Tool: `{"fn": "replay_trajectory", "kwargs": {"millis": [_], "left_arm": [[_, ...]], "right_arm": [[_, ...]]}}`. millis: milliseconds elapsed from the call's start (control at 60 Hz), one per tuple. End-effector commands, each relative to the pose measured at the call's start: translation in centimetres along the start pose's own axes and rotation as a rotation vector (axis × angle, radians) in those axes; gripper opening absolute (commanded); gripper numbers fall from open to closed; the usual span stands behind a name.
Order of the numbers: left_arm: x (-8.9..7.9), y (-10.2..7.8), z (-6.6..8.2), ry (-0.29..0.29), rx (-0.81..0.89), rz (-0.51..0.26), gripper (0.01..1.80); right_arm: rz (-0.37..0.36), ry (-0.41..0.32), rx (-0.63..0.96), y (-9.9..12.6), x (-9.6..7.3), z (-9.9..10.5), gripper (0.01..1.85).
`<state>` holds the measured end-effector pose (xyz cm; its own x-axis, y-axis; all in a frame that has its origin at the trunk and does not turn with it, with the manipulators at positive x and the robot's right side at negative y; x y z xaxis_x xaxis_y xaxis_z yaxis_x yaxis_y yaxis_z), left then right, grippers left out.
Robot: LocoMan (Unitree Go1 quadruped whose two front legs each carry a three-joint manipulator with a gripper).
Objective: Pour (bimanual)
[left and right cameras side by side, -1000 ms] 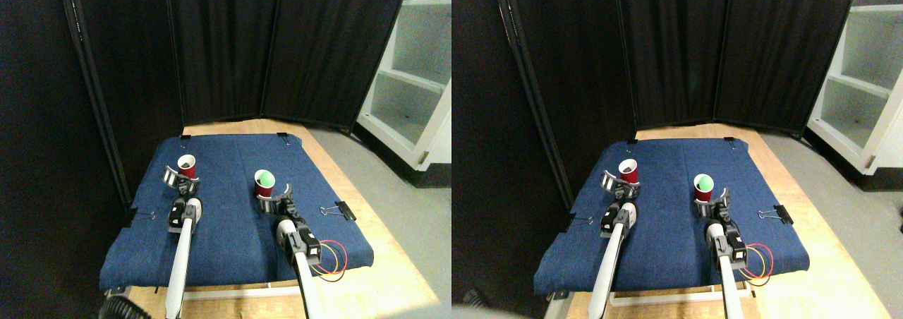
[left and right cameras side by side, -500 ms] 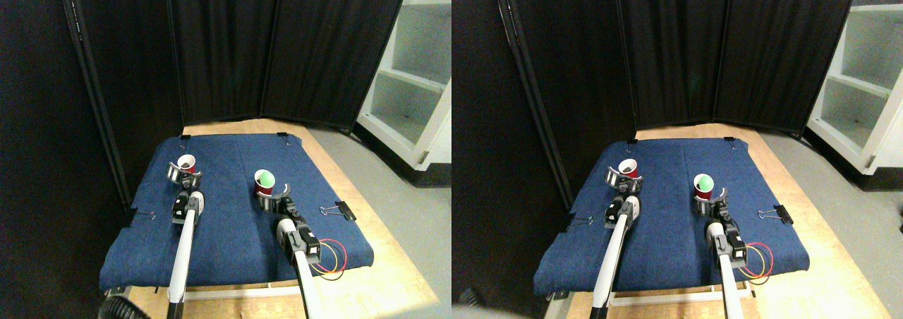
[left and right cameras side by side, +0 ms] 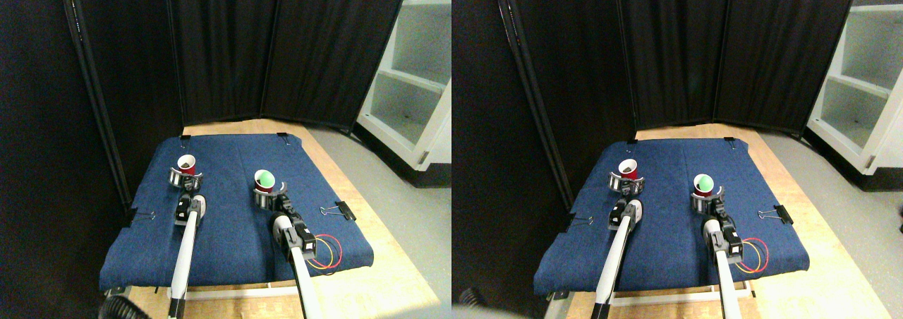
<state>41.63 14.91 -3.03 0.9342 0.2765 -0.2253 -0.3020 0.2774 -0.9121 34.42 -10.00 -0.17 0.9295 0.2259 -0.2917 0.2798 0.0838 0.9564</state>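
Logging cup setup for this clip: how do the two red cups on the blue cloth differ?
The left cup holds something dark; the right cup shows a green inside. The left cup stands farther back and nearer the cloth's left edge; the right cup stands nearer the middle. Both are red, upright, and have a gripper at their near side.

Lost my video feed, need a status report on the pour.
Left gripper around left red cup. Right gripper around right red cup with green inside. Both cups upright on blue cloth. Nothing between them.
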Motion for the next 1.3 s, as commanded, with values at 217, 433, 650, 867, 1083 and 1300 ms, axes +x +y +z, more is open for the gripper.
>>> {"fn": "replay_trajectory", "kwargs": {"millis": [217,433,650,867,1083,1300], "left_arm": [[0.7,0.6,0.0,0.029,-0.107,-0.007,1.12],[1.3,1.2,0.0,0.055,-0.166,0.010,1.13],[1.9,1.9,-0.2,0.061,-0.180,0.027,1.14],[2.1,1.7,-0.3,0.080,-0.171,0.031,1.14],[2.2,1.4,-0.6,0.111,-0.147,0.031,1.17],[2.1,1.3,-1.0,0.106,-0.143,0.044,1.19]], "right_arm": [[0.044,-0.014,0.016,-0.3,0.3,-0.2,0.89],[0.044,-0.031,0.051,-0.3,0.1,-0.1,0.89],[0.032,-0.029,0.070,-0.6,0.8,-0.2,0.92],[0.023,-0.039,0.089,-1.1,1.7,-0.2,0.96],[0.029,-0.051,0.095,-1.3,2.7,0.0,1.01],[0.039,-0.050,0.089,-1.1,3.2,0.1,0.99]]}}
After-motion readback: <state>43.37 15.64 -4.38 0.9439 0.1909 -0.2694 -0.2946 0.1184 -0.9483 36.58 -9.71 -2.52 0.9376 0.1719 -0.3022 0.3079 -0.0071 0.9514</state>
